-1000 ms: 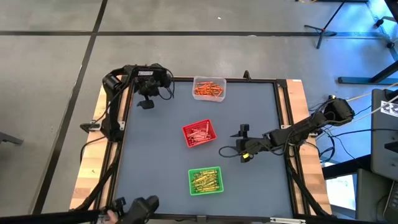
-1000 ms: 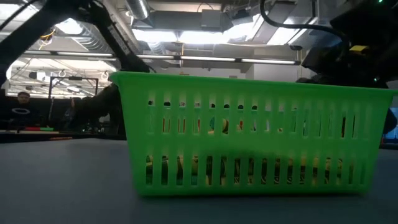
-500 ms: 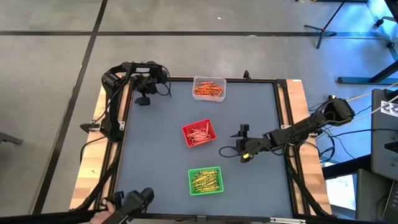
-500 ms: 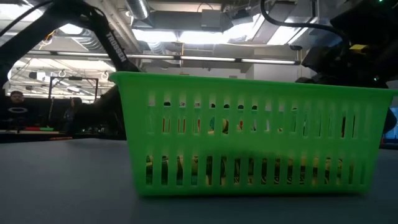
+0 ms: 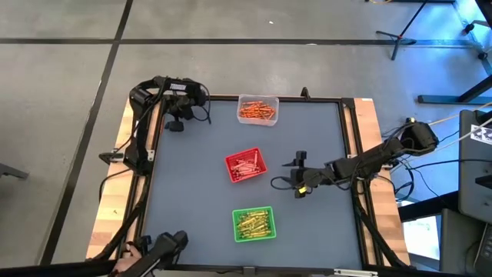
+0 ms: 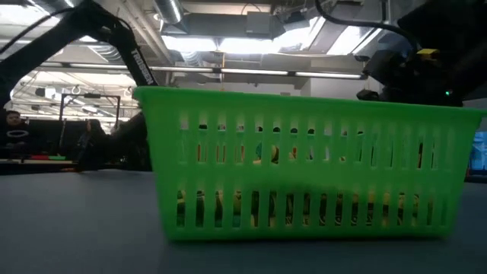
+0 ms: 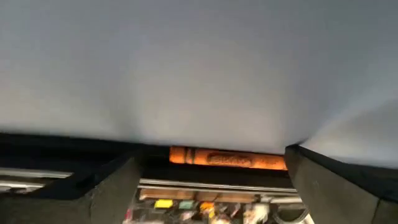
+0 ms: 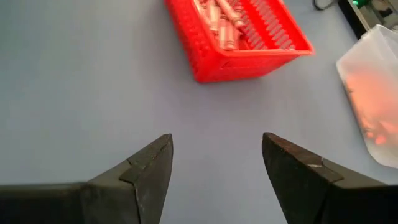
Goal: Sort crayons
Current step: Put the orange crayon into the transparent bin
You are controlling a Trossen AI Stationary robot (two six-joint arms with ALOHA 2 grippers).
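From above, I see my left tool [image 5: 176, 124] at the desk's [image 5: 192, 200] far left corner, its jaws spread wide with one orange crayon [image 7: 227, 158] lying crosswise between the fingers [image 7: 323, 180]; whether they press on it I cannot tell. My right tool [image 5: 297, 174] hangs near the middle of the desk, just right of the red tray [image 5: 247, 165], jaws wide apart and holding nothing, pointed toward that tray. Red crayons [image 8: 222, 17] fill the red tray, orange crayons [image 5: 257, 111] sit in the clear tray [image 5: 258, 101] at the far edge, and yellow-green crayons [image 5: 253, 224] lie in the green tray [image 5: 254, 211] at the near edge. A person [image 6: 14, 137] sits in the room beyond the desk.
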